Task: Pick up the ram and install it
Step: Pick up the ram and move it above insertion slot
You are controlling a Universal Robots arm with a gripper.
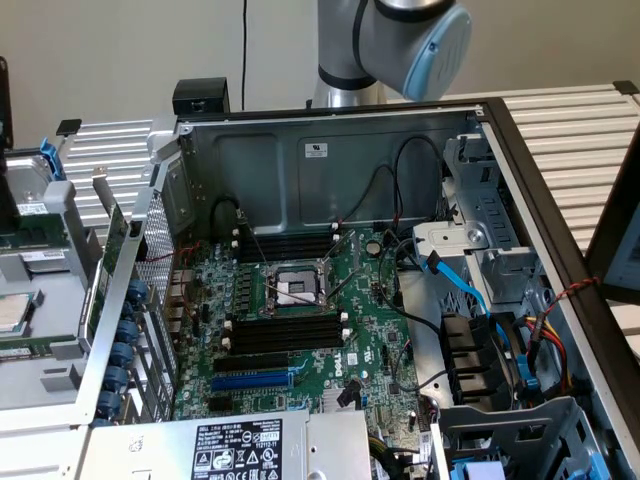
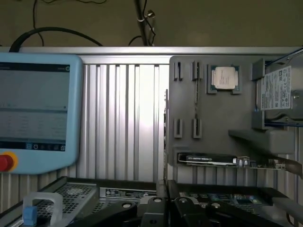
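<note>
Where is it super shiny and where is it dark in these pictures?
Exterior view: the ribbed metal table is brightly lit, while the inside of the computer case sits in shade. Wrist view: light glares off the table, the screen glows pale, and the floor beyond looks dim.

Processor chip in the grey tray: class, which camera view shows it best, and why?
The wrist view: the processor chip lies face-on and whole in the grey tray. The exterior view catches the chip at its left edge, slanted and partly cut off.
</note>
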